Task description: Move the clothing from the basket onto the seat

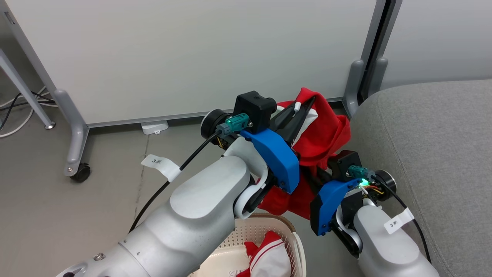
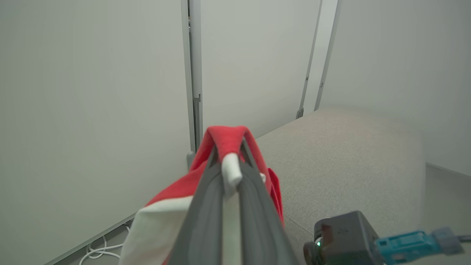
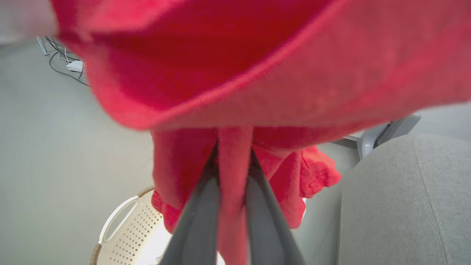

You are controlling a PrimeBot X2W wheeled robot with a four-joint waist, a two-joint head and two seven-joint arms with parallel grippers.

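One red garment (image 1: 326, 130) with white trim hangs in the air between the basket and the seat, held by both grippers. My left gripper (image 1: 305, 107) is shut on its upper fold, a white strip pinched at the fingertips (image 2: 231, 163). Lower down, my right gripper (image 1: 321, 175) is shut on a red fold (image 3: 233, 173), its fingertips buried in cloth. The cream basket (image 1: 296, 234) sits on the floor below, its white handle (image 3: 117, 217) in the right wrist view. A second red and white garment (image 1: 269, 254) lies inside it. The grey seat (image 1: 430, 154) is immediately right of the hanging garment.
A white partition panel (image 1: 192, 57) on grey wheeled feet (image 1: 78, 169) stands behind the work. Its post (image 1: 359, 77) rises by the seat's corner. Cables (image 1: 19, 104) and a white box (image 1: 154, 127) lie on the floor at its base.
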